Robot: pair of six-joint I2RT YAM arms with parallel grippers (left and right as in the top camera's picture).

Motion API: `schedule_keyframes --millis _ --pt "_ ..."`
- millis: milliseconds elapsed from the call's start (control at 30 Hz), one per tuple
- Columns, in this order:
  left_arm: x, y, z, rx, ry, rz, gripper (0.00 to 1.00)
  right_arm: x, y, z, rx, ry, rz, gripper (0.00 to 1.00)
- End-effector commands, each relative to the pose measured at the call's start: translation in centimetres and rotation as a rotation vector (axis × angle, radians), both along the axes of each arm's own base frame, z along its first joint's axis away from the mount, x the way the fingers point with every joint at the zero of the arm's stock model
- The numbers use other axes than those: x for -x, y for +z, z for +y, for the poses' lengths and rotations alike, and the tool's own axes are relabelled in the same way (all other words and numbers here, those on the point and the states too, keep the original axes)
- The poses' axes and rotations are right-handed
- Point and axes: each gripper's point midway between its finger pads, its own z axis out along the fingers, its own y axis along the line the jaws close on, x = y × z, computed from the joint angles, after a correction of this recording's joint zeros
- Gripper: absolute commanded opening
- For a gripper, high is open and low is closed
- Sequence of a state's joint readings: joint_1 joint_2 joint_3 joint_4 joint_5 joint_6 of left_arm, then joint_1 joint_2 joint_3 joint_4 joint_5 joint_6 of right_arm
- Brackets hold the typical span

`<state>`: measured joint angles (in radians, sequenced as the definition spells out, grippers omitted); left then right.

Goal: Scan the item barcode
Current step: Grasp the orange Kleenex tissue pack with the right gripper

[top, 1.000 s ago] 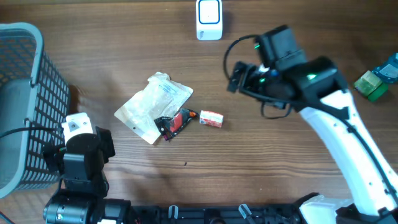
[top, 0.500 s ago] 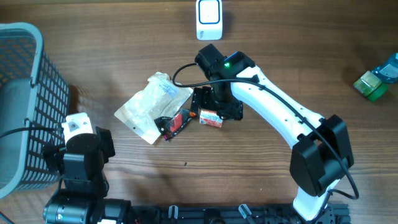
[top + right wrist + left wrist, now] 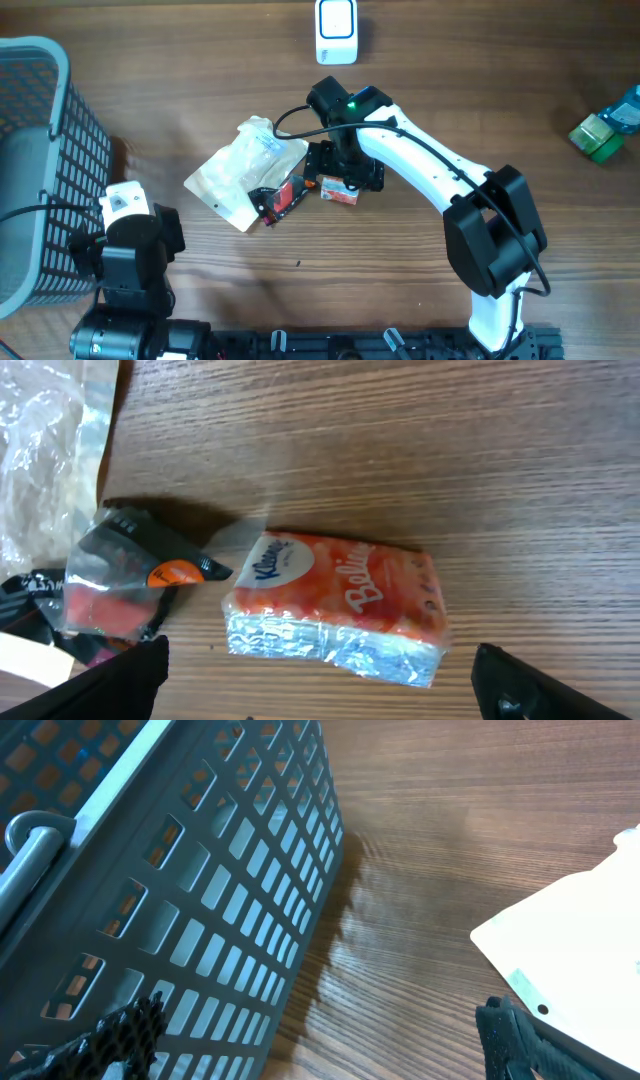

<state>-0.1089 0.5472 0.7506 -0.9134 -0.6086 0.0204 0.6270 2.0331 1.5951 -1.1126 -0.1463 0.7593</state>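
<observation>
1. Right hand (image 3: 318, 665) hovers over the tissue pack (image 3: 335, 605), fingers apart, gripping nothing.
2. It lies flat on the tabletop (image 3: 450, 450), not yet lifted.
3. I judge that grasping it and showing it to the scanner (image 3: 336, 30) remain.

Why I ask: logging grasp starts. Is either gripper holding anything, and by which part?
Nothing is held. The right gripper hangs open over the tissue pack, with its fingers clear of it on either side. The left gripper is open beside the basket.
</observation>
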Motion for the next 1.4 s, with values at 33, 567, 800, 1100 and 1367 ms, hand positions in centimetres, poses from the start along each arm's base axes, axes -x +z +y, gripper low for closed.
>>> schedule_keyframes --millis 33,567,800,1100,1367 --pt "0.0 0.2 0.3 -0.006 0.014 -0.004 1.0 -0.1 -1.9 -0.6 0.057 0.002 0.018 1.0" --pt "0.0 0.2 0.3 -0.006 0.014 -0.004 1.0 -0.1 -4.0 -0.6 0.078 -0.007 0.046 1.0" --pt "0.0 0.2 0.3 -0.006 0.014 -0.004 1.0 -0.4 -4.0 -0.9 0.096 -0.003 0.028 0.99" --pt "0.0 0.2 0.3 -0.006 0.014 -0.004 1.0 0.7 -5.5 -1.3 0.094 0.001 0.058 0.92" --pt "0.0 0.2 0.3 -0.006 0.014 -0.004 1.0 0.8 -5.5 -0.7 0.067 -0.025 0.072 0.77"
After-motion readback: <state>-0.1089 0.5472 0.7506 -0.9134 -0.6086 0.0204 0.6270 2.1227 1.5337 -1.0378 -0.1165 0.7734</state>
